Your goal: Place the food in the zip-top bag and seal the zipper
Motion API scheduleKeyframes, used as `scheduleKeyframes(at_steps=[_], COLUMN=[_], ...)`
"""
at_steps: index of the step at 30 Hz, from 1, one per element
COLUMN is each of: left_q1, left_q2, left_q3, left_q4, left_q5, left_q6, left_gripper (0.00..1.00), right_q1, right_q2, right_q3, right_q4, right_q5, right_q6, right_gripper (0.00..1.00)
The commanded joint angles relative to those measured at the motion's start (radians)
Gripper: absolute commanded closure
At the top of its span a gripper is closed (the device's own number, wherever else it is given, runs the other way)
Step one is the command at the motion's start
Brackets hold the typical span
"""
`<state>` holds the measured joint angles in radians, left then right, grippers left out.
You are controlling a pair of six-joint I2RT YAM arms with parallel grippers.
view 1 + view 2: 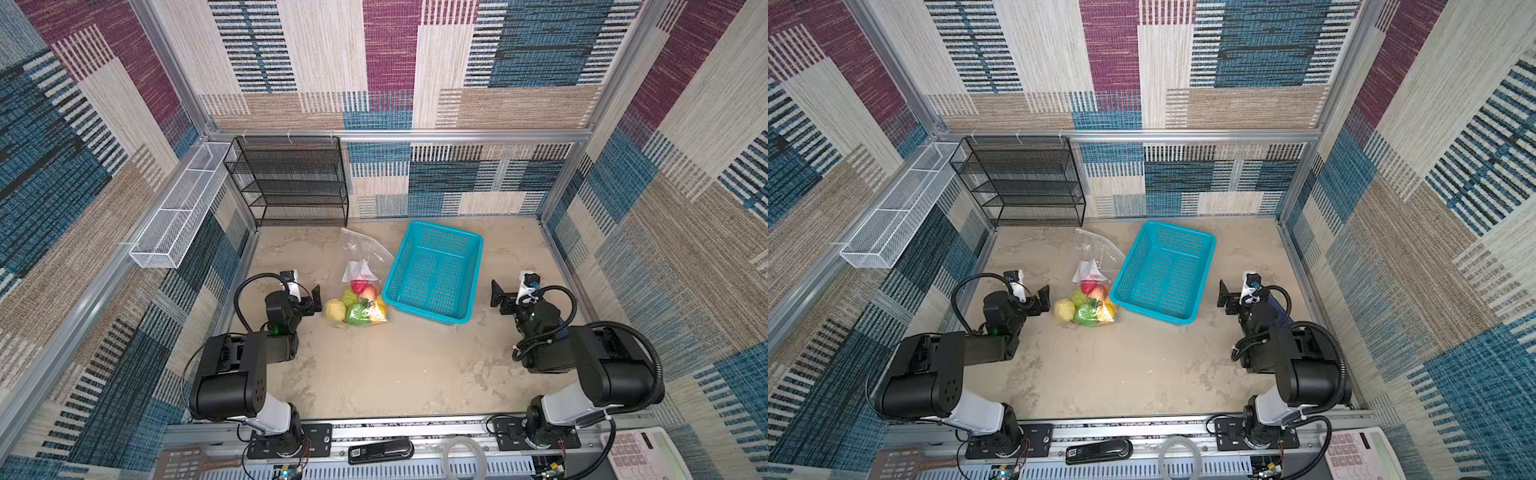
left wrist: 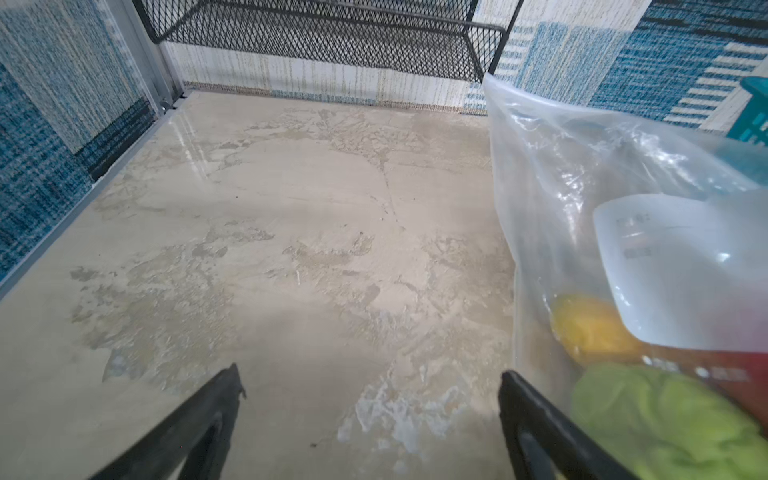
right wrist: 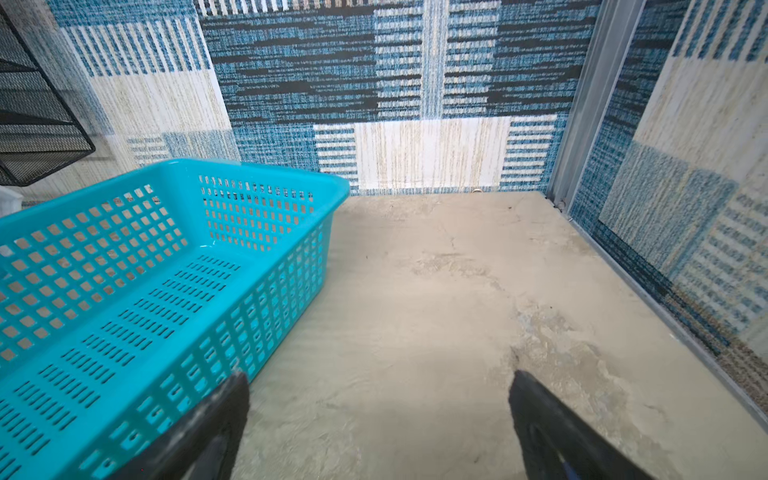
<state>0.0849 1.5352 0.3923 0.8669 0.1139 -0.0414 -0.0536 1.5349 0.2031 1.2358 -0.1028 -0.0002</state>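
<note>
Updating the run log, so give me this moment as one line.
food: in zip-top bag | seal: cannot tell | basket: empty | left hand: open, beside bag | right hand: open, beside basket

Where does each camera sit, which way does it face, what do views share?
Top views: overhead above the arm bases, looking down at the table; both arms, left claw, right claw.
Left wrist: behind the left claw, facing the black rack; open fingers, zip-top bag with food alongside.
Right wrist: behind the right claw, facing the back wall; open fingers, turquoise basket alongside.
Shared: both wrist views show rack and basket.
</note>
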Motion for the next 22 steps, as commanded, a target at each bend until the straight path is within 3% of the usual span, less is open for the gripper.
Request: scheduleKeyframes(at_steps=[1,22], left_q1=[-0.002,-0.004], left_q2=[0.006,0.012], left_q3=[0.024,0.053], left_q4=[-0.025,-0.072], left_q5=[0.038,0.033], left_q6=[0.037,0.040], left_gripper=[0.01,0.01], right_q1=[0.004,0.012], right_q2=[0.000,-0.002], right_q3=[0.002,0.025], right_q4=[0.055,0.012], right_q5=[0.017,-0.024], right_q6=[0.002,-0.023], right_gripper=[0.01,0.01])
